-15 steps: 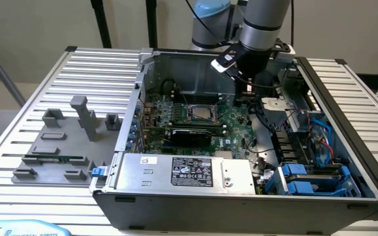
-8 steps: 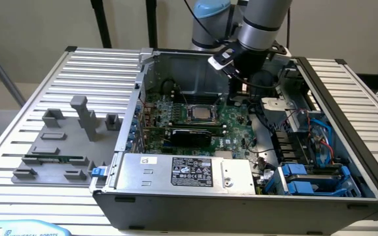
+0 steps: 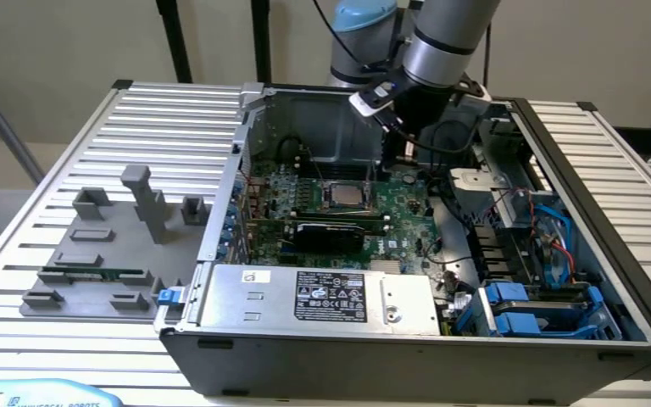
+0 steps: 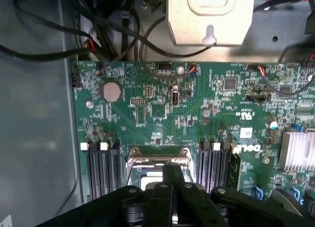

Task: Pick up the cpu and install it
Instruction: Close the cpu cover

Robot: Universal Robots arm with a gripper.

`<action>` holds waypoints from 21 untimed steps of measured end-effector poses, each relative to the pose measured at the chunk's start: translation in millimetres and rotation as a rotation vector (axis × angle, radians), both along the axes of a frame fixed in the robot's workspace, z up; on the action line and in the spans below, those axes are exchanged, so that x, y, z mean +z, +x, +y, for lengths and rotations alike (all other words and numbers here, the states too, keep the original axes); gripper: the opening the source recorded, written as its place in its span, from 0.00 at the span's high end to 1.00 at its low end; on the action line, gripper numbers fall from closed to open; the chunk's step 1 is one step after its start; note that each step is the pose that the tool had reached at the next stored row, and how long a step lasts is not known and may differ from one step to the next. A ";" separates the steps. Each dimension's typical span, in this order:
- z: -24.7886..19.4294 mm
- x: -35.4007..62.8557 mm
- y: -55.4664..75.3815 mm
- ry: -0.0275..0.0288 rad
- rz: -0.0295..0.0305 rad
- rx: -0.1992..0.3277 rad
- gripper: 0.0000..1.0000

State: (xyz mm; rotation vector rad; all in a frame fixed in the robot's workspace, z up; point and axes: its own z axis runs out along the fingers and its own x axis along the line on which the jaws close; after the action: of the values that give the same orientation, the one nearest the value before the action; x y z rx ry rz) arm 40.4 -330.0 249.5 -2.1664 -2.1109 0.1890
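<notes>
Silvery-beige cpu, flat and square, lies in the socket on the green motherboard inside the open computer case. Claw is closed and gripping nothing, above the board near the socket. Wrist view: shut fingertips over the socket frame. Exterior view: grey fixture blocks and green memory stick on the slatted counter.
</notes>
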 end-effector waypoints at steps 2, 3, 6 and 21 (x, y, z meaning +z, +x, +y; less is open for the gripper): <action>0.0 -0.1 -3.4 0.0000 0.0143 0.001 0.89; 0.0 -0.2 -5.2 0.0001 0.0213 0.001 0.89; 0.0 -0.5 -10.7 0.0001 0.0430 0.002 0.89; 0.0 -5.6 -46.1 0.0000 0.1161 0.005 0.89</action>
State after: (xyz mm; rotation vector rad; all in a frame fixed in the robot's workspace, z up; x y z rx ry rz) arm -5.7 -330.0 243.9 -2.0962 -2.0532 0.3073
